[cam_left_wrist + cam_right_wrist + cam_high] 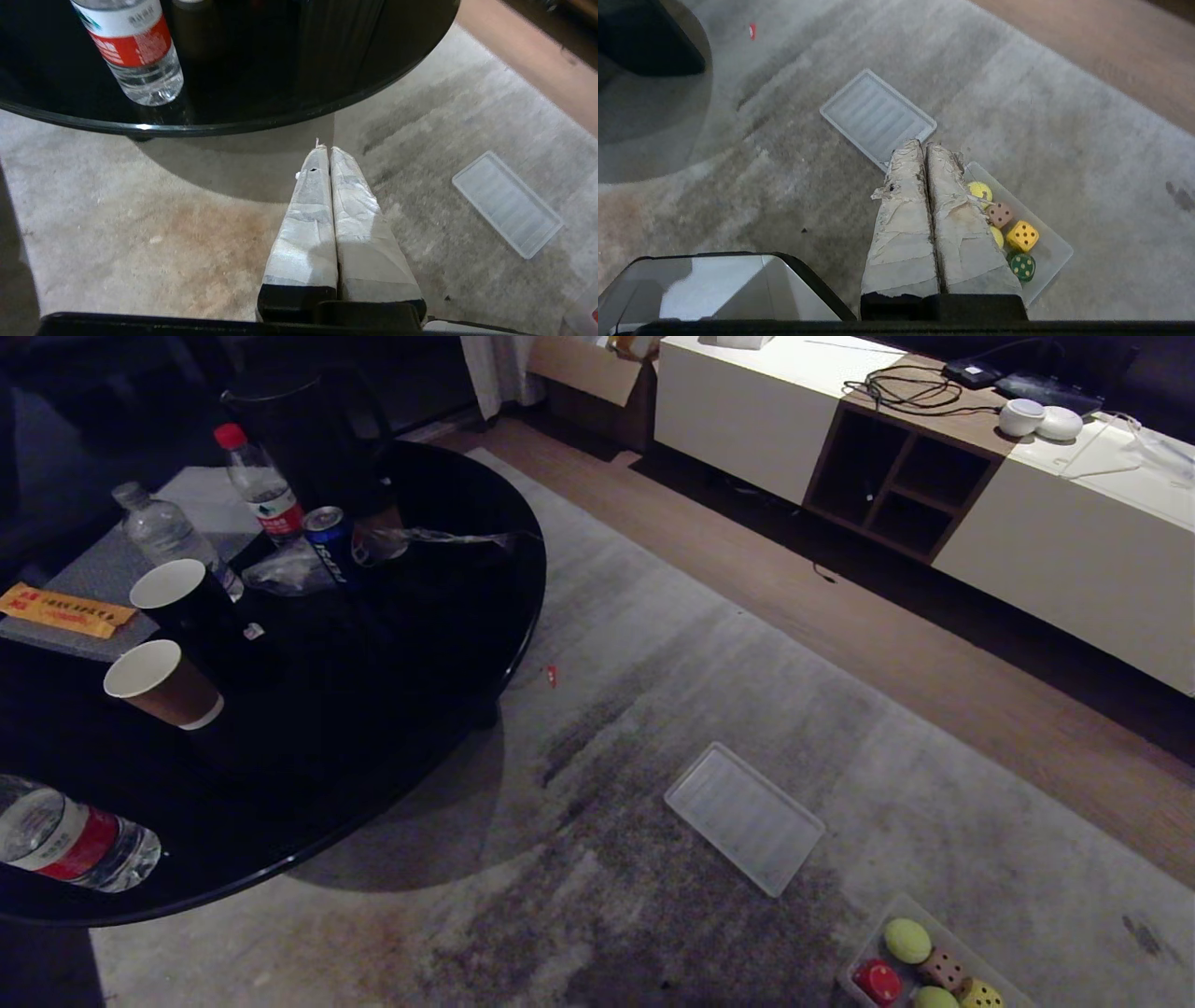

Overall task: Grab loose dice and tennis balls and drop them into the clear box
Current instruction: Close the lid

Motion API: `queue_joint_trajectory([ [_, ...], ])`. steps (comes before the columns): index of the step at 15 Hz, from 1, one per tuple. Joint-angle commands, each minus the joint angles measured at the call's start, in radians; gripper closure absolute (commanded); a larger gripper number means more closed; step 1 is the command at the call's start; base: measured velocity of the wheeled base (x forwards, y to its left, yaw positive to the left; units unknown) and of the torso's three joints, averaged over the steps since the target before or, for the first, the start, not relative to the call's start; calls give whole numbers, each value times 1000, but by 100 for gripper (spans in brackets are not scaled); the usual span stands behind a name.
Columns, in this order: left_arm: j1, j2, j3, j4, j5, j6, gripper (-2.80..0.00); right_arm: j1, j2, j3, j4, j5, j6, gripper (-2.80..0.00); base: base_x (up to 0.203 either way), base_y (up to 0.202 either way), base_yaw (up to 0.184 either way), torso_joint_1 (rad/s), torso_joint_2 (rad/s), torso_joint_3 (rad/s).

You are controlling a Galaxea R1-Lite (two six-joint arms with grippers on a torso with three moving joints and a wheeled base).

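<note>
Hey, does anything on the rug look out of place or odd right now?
Yes. The clear box is open, and its lid lies loose on the rug beside it. A small red scrap also sits stray near the black table.

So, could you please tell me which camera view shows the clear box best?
The right wrist view: the clear box lies almost whole beside the right hand, its contents visible. The head view cuts it off at the frame's bottom edge; the left wrist view catches only a blurred corner.
</note>
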Motion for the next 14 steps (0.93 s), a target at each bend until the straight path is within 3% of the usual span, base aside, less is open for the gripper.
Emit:
queue_joint_trajectory([
  [1,0,2,2,0,1,-1,0,1,1,0,1,-1,0,0,0,0,0,-1,2,-203],
  [14,0,2,2,0,1,-1,0,1,1,0,1,0,0,0,0,0,0,1,2,-199],
])
